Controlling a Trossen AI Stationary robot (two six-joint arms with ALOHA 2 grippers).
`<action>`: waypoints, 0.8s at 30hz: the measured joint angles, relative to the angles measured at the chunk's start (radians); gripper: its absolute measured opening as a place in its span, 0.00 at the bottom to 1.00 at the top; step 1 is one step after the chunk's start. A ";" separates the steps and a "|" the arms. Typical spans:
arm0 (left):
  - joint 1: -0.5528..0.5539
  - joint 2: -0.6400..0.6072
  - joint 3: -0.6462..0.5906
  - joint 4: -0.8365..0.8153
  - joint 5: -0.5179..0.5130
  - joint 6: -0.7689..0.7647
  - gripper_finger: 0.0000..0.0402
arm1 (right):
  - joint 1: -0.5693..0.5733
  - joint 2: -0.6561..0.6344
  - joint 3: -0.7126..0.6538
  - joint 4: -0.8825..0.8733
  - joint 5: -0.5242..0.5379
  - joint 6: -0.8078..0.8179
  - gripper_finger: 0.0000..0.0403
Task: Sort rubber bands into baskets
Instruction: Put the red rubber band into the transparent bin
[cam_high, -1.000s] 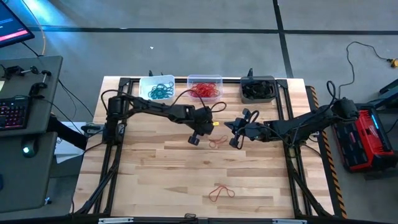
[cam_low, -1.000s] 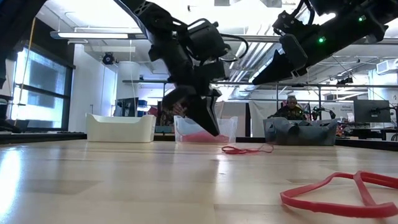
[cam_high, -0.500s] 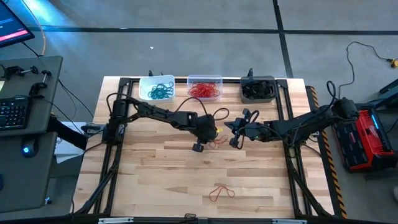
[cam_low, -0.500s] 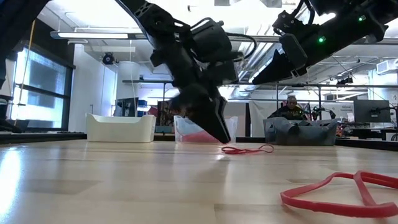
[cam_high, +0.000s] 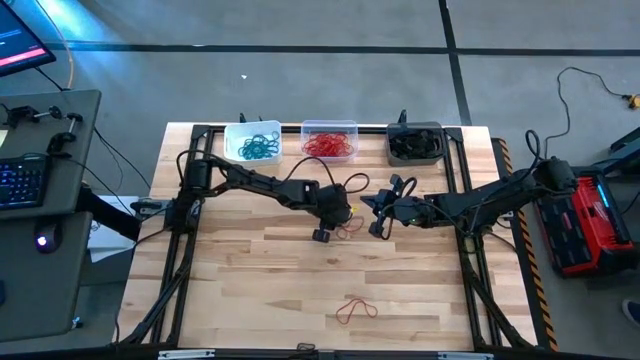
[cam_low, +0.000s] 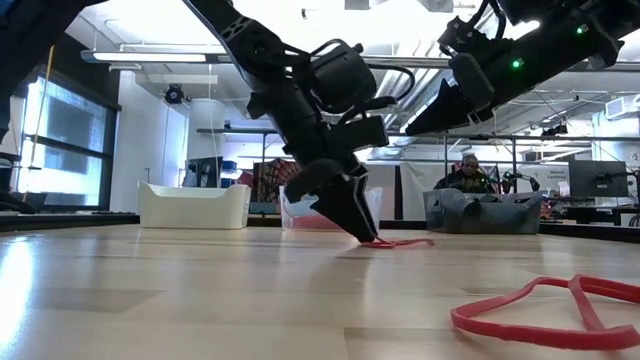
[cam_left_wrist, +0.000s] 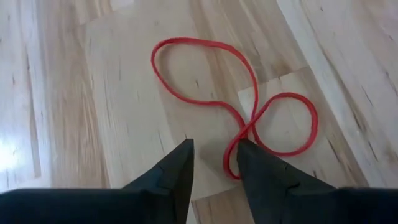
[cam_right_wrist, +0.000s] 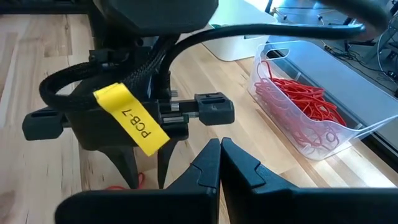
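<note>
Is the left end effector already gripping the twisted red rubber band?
No: left end effector fingers are apart, straddling one end of the red rubber band on the table.

Pale striped wooden table (cam_high: 250, 290). White basket (cam_high: 252, 143) with teal rubber bands (cam_high: 258, 147); clear basket (cam_high: 329, 141) with red bands (cam_high: 328, 146); dark grey basket (cam_high: 415, 143). 2 loose red bands (cam_high: 355, 310) (cam_left_wrist: 239, 112). Black arms; yellow tag (cam_right_wrist: 132, 119) with black lettering.

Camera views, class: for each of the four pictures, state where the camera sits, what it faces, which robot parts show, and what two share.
High: overhead, facing down; both arms, three tubs.
Low: table height, facing the room; left gripper at the twisted red rubber band.
Left wrist: facing the wooden table; open fingers straddling the band's end.
Right wrist: shut right gripper, clear plastic tub.
Shared: high and low show that band.
</note>
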 joint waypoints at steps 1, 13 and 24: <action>0.001 0.000 0.000 -0.002 0.007 0.004 0.29 | 0.000 0.000 0.000 0.000 0.000 0.000 0.00; 0.005 -0.053 -0.005 -0.070 -0.036 0.031 0.02 | 0.000 0.000 0.000 -0.003 -0.001 0.008 0.00; 0.127 -0.256 -0.004 -0.099 -0.161 -0.063 0.00 | 0.000 0.000 0.000 -0.001 -0.001 0.007 0.00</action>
